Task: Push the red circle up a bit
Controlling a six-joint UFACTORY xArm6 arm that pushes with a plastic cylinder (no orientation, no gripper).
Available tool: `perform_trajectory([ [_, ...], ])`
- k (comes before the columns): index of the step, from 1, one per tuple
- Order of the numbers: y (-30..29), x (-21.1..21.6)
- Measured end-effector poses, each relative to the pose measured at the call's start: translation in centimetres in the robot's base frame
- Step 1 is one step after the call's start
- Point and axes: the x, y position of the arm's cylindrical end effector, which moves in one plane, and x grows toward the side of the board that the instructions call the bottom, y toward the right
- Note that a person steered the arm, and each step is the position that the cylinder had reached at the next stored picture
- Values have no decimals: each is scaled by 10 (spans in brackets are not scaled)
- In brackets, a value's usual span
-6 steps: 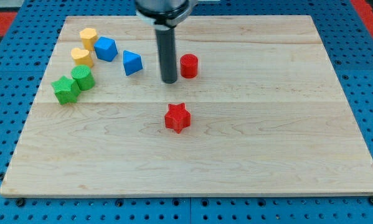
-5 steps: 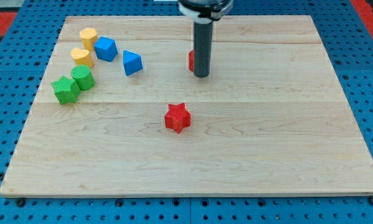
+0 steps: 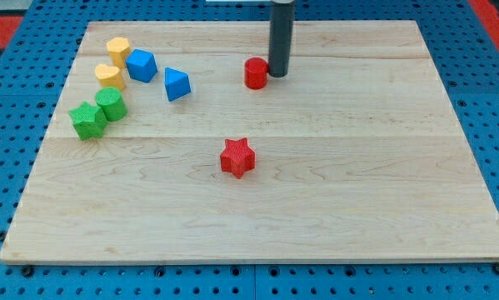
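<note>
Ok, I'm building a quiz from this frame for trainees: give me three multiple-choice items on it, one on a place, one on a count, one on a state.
1. Where is my tip relative to the small red circle block?
A. At its right side in the view
B. Far off by the view's bottom edge
C. Left of the blue blocks

2. How many red blocks lie on the pale wooden board?
A. One
B. Two
C. Four

3. How does the red star block lie?
A. Stacked on a green block
B. Off the board
C. Alone, apart from every other block

Answers:
1 A: the rod's end stands just right of the circle.
2 B: only the circle and the star are red.
3 C: bare wood surrounds it.
</note>
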Motion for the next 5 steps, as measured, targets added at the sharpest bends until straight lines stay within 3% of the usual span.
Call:
perform_trajectory([
  [1, -33, 0],
  [3, -33, 38],
  [5, -61, 28],
])
